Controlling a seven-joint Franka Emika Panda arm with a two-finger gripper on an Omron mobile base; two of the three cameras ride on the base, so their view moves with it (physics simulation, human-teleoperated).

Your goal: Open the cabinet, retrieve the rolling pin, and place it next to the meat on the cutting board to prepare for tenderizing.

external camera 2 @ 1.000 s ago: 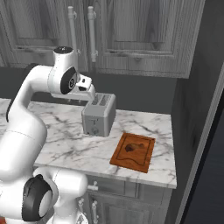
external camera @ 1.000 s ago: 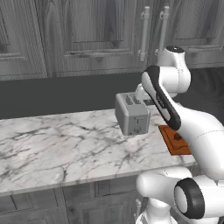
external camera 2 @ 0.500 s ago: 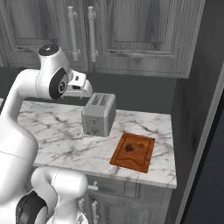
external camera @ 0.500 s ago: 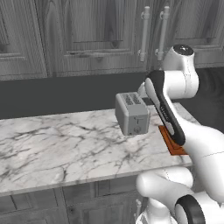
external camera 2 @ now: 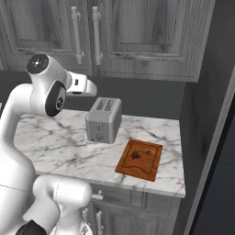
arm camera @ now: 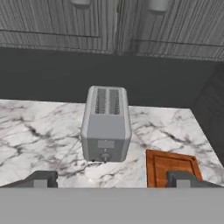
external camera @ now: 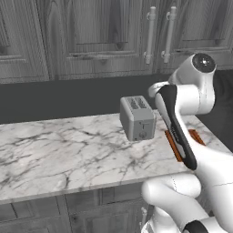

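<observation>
A: Where is the claw (arm camera: 111, 179) sitting right now?
B: It is hanging above the marble counter (external camera 2: 69, 147), in front of the grey toaster (external camera 2: 104, 120), with its jaws standing wide apart and nothing between them.

A: And the cabinet (external camera: 136, 32)?
B: Both panelled doors are staying closed; the two pale bar handles (external camera 2: 86, 34) are standing side by side at the seam. The rolling pin is not showing anywhere.

A: Is the cutting board (external camera 2: 139, 159) lying near the toaster?
B: Yes, it is lying just beside it, toward the counter's right end, near the front edge.

A: What is resting on it?
B: The meat (external camera 2: 136, 154), a small dark lump, is sitting near the board's middle.
</observation>
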